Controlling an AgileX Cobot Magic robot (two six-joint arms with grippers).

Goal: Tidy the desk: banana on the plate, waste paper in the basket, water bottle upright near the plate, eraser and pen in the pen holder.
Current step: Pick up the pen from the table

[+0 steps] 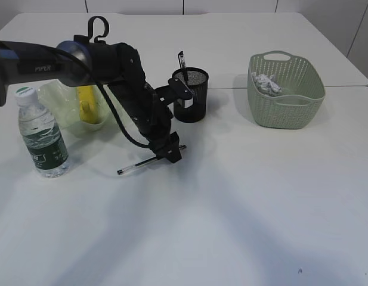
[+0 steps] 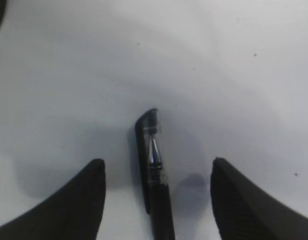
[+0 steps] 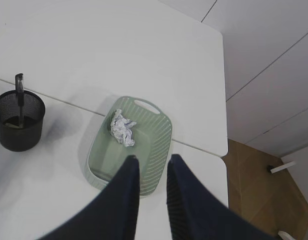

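A black pen (image 1: 136, 167) lies on the white table. My left gripper (image 1: 172, 151) is down over its right end, open, with the pen's capped tip (image 2: 153, 150) between the two fingers (image 2: 89, 195) and touching neither. The black mesh pen holder (image 1: 191, 95) stands just behind, with another pen (image 1: 181, 61) upright in it. I cannot make out the eraser. The banana (image 1: 86, 102) lies on the pale plate (image 1: 64, 104). The water bottle (image 1: 43, 134) stands upright in front of the plate. Waste paper (image 3: 122, 128) lies in the green basket (image 3: 158, 150). My right gripper (image 3: 154, 157) hangs high, short of the basket and pointing toward it, narrowly open and holding nothing.
The left arm (image 1: 112, 59) stretches from the left edge across the plate area. A seam between two tables (image 1: 231, 88) runs behind the holder and the basket (image 1: 285, 89). The table's right edge drops to a wooden floor (image 3: 253, 175).
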